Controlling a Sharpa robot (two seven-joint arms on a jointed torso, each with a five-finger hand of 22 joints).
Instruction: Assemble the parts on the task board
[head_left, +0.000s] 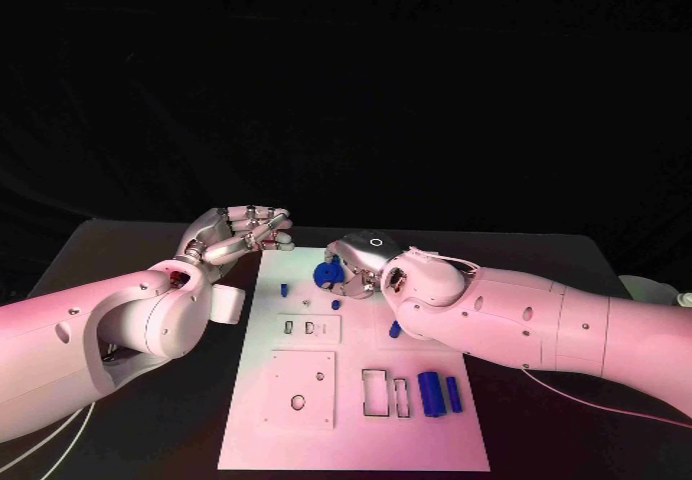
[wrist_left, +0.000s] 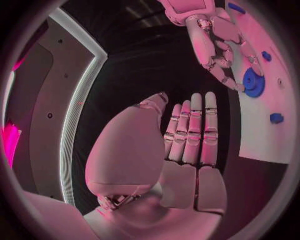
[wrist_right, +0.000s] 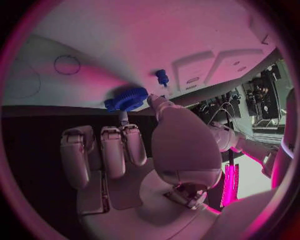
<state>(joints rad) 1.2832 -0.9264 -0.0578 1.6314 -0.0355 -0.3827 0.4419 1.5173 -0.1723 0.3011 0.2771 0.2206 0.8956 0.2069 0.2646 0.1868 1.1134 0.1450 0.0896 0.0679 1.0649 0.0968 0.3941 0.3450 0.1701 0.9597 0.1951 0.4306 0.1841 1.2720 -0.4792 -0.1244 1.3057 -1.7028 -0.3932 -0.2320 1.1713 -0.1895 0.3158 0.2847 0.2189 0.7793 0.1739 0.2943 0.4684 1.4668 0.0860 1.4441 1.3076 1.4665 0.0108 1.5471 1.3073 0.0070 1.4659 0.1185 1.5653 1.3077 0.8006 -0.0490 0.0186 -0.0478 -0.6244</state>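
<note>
Right hand (head_left: 364, 262) pinches the blue gear (head_left: 329, 272) at upper centre of the task board (head_left: 353, 440) (left hand (head_left: 238, 235) empty, fingers curled); cylinders (head_left: 430, 388) at lower right remain loose, so much is left.

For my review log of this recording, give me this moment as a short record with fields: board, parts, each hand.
board: white task board in the middle of the black table
gear: blue gear at the far end of the board, at the right hand's fingertips; a firm grip cannot be told
other parts: two blue cylinders lying near the board's right edge; small blue pegs near the gear
left hand: left hand holds nothing, beside the board's far left corner
right hand: right hand reaches over the board, thumb and a finger at the gear
</note>
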